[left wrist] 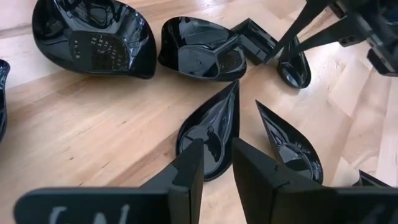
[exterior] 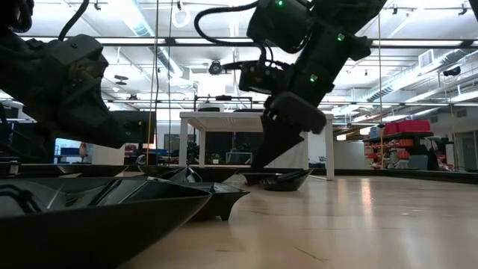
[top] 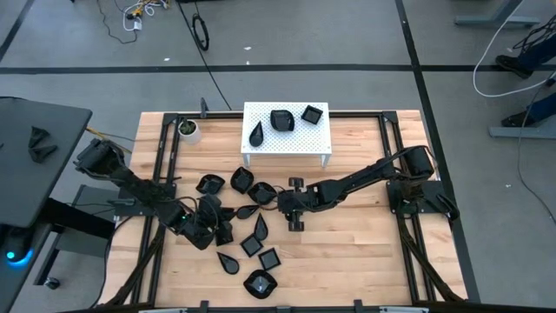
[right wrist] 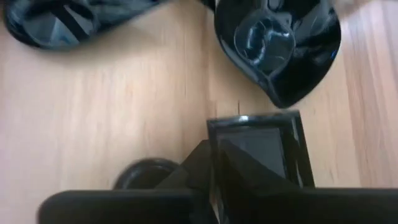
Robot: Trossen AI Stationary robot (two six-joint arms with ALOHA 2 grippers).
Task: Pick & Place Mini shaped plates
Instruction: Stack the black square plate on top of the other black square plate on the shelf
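The tiny glossy black mini shaped plates [top: 252, 246] lie scattered across the middle and near part of the pale wooden bench [top: 347, 252], in square, teardrop and lobed shapes. Three more sit on the small white perforated stand [top: 317, 130] at the far side: a teardrop, a lobed one and a square one.

The right claw [top: 296, 209] reaches in low at the bench's middle. In its wrist view a square black plate [right wrist: 261, 149] lies flat on the wood just past the tips of the two fingers, which are slightly open and not holding it. A lobed black plate [right wrist: 280, 43] lies on the wood just beyond.

The left claw [top: 207, 228] hangs low over the left cluster of plates, its fingers [left wrist: 186, 180] parted by a narrow gap and holding nothing, with a teardrop black plate [left wrist: 211, 134] lying on the bench right ahead of the tips.
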